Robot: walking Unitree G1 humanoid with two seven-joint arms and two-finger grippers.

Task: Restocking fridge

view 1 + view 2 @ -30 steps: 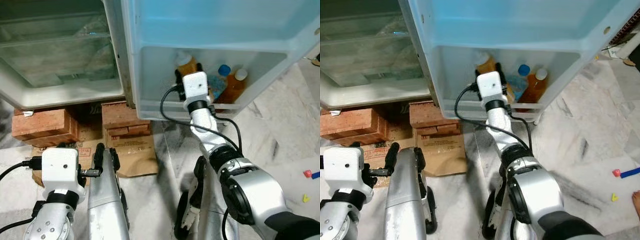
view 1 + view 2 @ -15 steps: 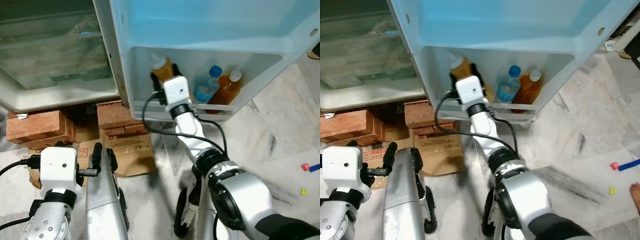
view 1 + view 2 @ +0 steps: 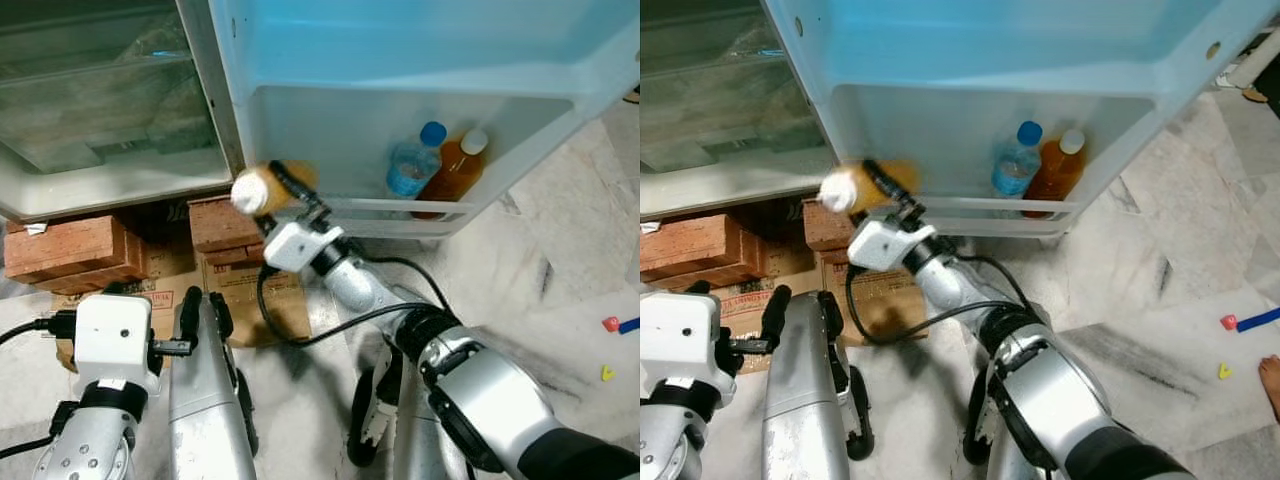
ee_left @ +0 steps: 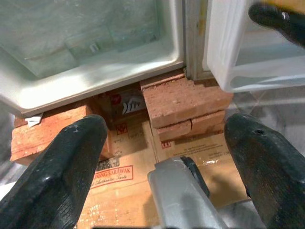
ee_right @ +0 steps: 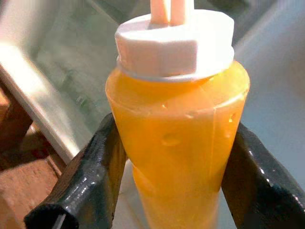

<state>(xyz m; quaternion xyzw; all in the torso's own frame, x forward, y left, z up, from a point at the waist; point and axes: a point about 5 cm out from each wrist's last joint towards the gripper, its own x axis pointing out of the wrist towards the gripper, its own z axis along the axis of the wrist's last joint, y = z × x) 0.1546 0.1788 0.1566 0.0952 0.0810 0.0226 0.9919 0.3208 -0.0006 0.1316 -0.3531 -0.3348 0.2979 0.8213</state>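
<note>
My right gripper (image 3: 285,190) is shut on an orange juice bottle (image 3: 262,187) with a white cap, held tilted just outside the left end of the fridge door shelf (image 3: 430,208). Its black fingers (image 5: 90,181) clamp the bottle (image 5: 178,138) from both sides. In the shelf stand a blue-capped water bottle (image 3: 412,166) and another orange juice bottle (image 3: 455,172). My left gripper (image 4: 167,157) is open, low over the cardboard and bricks, holding nothing.
The open fridge compartment with a clear drawer (image 3: 100,110) is at upper left. Red bricks (image 3: 75,250) and flattened cardboard (image 3: 265,300) lie under the fridge. Marble floor (image 3: 560,270) spreads to the right, with small coloured toys (image 3: 612,323).
My right gripper has pulled the orange juice bottle out of the door shelf and swung it left, now tilted. The camera has shifted slightly. The left arm has stayed put.
</note>
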